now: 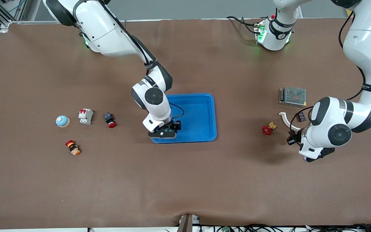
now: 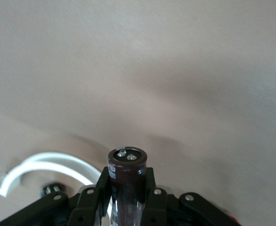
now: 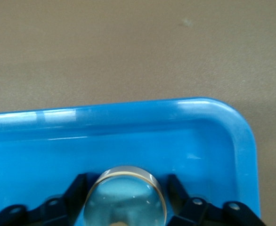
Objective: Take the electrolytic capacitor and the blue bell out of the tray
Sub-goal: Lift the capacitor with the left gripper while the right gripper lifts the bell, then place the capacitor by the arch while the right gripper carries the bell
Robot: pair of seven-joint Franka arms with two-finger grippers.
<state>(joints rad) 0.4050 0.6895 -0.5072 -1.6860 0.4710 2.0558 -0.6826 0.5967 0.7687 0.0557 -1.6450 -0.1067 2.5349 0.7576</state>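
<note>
My right gripper (image 1: 166,132) is low in the blue tray (image 1: 201,109), at the tray corner nearest the front camera toward the right arm's end. Its open fingers (image 3: 79,186) are on both sides of a pale blue domed bell (image 3: 124,200) with a metal rim, inside the tray (image 3: 213,141). A similar pale blue bell (image 1: 62,121) stands on the table toward the right arm's end. My left gripper (image 2: 127,183) is shut on a dark brown capacitor (image 2: 127,165), held upright with two metal terminals showing. In the front view the left gripper (image 1: 291,140) hangs over bare table beside a white curved piece (image 1: 287,120).
Near the table bell lie a white circuit breaker (image 1: 85,116), a red push button (image 1: 109,120) and a red-and-yellow stop button (image 1: 72,147). Toward the left arm's end are a red valve (image 1: 267,129) and a metal mesh power supply (image 1: 292,96). The white curved piece (image 2: 44,165) lies under the left gripper.
</note>
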